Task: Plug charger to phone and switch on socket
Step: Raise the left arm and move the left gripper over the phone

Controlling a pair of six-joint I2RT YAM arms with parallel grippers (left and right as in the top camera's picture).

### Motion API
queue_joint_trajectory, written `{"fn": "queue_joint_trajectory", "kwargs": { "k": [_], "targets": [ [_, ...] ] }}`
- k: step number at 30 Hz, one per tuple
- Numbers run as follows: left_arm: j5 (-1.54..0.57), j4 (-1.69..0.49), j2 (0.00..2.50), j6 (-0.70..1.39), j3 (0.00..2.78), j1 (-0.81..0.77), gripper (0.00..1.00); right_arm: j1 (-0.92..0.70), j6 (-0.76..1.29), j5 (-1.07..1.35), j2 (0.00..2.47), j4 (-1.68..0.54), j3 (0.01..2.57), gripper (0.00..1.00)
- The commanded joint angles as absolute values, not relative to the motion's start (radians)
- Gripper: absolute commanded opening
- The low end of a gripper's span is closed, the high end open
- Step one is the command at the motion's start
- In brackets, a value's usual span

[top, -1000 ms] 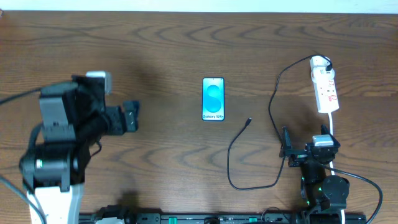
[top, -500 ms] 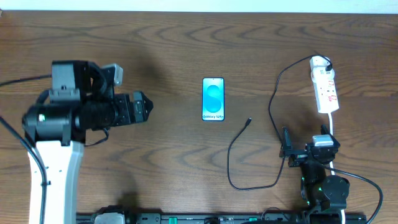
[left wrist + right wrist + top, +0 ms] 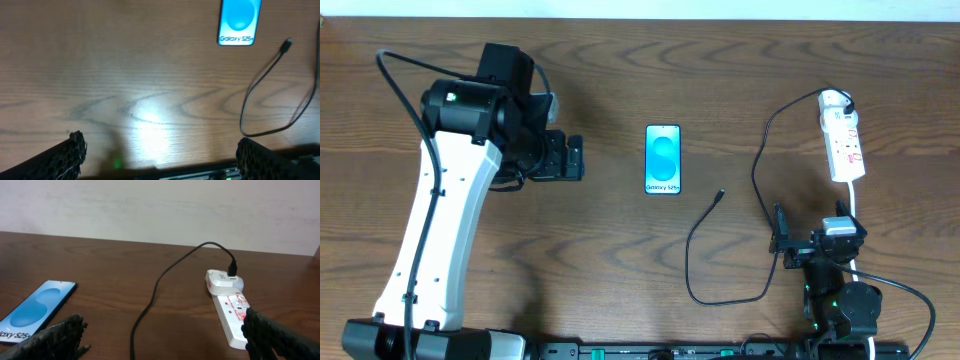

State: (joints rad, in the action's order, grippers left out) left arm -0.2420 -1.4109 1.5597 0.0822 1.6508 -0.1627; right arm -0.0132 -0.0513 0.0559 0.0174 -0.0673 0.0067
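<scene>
The phone (image 3: 663,159) lies flat mid-table, screen up, also in the left wrist view (image 3: 240,22) and the right wrist view (image 3: 35,310). The charger's black cable (image 3: 695,270) loops over the table, its plug tip (image 3: 720,195) lying loose just right of the phone's near end. Its white adapter (image 3: 835,100) sits in the far end of the socket (image 3: 845,148), a white power strip at the right. My left gripper (image 3: 575,160) hangs open left of the phone, holding nothing. My right gripper (image 3: 815,240) stands open near the socket's front end, empty.
The socket's thick white cord (image 3: 855,205) runs down past the right arm's base (image 3: 840,300). The left arm (image 3: 440,220) stretches diagonally over the left part of the table. A black rail (image 3: 670,352) lines the front edge. A pale wall (image 3: 160,205) rises behind the table.
My left arm has lowered and swung to the right, bringing its open gripper close to the phone's left side. The right arm, phone, cable and socket have not moved.
</scene>
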Motion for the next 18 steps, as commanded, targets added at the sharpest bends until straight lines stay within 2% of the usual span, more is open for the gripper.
{"fn": "queue_joint_trajectory", "kwargs": {
  "k": [1, 4, 8, 14, 18],
  "targets": [
    [-0.347, -1.407, 1.549, 0.088, 1.668, -0.17, 0.98, -0.007, -0.038, 0.056, 0.013, -0.072, 0.006, 0.99],
    [-0.425, -1.396, 1.549, 0.104, 1.668, -0.17, 0.98, -0.007, -0.038, 0.056, 0.013, -0.072, 0.006, 0.99],
    [-0.426, -1.398, 1.549, 0.173, 1.668, -0.178, 0.98, -0.007, -0.038, 0.056, 0.013, -0.072, 0.006, 0.99],
    [-0.257, -1.401, 1.559, 0.317, 1.679, -0.281, 0.98, -0.007, -0.038, 0.056, 0.013, -0.072, 0.006, 0.99],
    [-0.203, -1.453, 1.618, 0.34, 1.757, -0.327, 0.98, -0.007, -0.038, 0.056, 0.013, -0.072, 0.006, 0.99]
  ]
}}
